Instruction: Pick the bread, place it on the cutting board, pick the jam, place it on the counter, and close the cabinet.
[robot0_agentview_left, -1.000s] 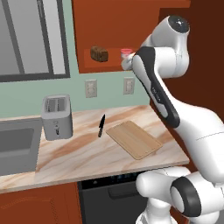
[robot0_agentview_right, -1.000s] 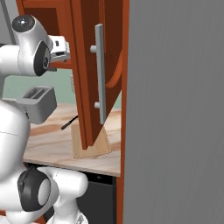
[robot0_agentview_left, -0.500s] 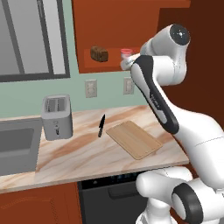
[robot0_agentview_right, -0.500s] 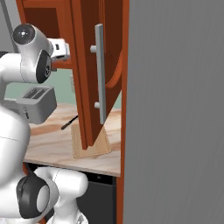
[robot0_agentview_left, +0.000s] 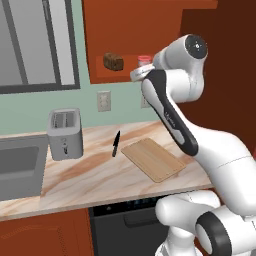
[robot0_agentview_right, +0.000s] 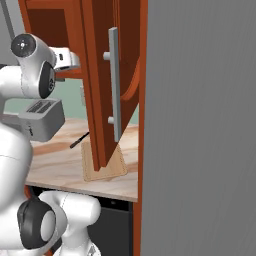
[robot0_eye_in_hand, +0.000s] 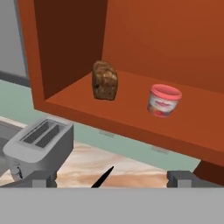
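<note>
The bread (robot0_eye_in_hand: 105, 81), a dark brown loaf chunk, stands on the shelf of the open cabinet (robot0_eye_in_hand: 127, 120). The pink-red jam (robot0_eye_in_hand: 163, 100) sits to its right on the same shelf. My gripper (robot0_eye_in_hand: 112, 179) is open and empty, its fingertips (robot0_eye_in_hand: 43, 178) wide apart, in front of the shelf and slightly above it. In the left base view the bread (robot0_agentview_left: 114, 61) and jam (robot0_agentview_left: 144, 60) sit just above my hand (robot0_agentview_left: 141, 74). The tan cutting board (robot0_agentview_left: 153, 159) lies bare on the marble counter (robot0_agentview_left: 95, 175). The cabinet door (robot0_agentview_right: 100, 85) with its grey handle (robot0_agentview_right: 114, 90) stands swung out.
A grey toaster (robot0_agentview_left: 65, 133) stands at the counter's left, beside a sink (robot0_agentview_left: 17, 170). A black knife (robot0_agentview_left: 116, 143) lies between the toaster and the board. The open door partly hides the board (robot0_agentview_right: 102, 165) in the right base view. A grey wall (robot0_agentview_right: 200, 125) closes the right side.
The arm's upper joints have sunk a little, and the hand has eased slightly down and left in front of the shelf. The gripper stays open; bread, jam and door have not moved.
</note>
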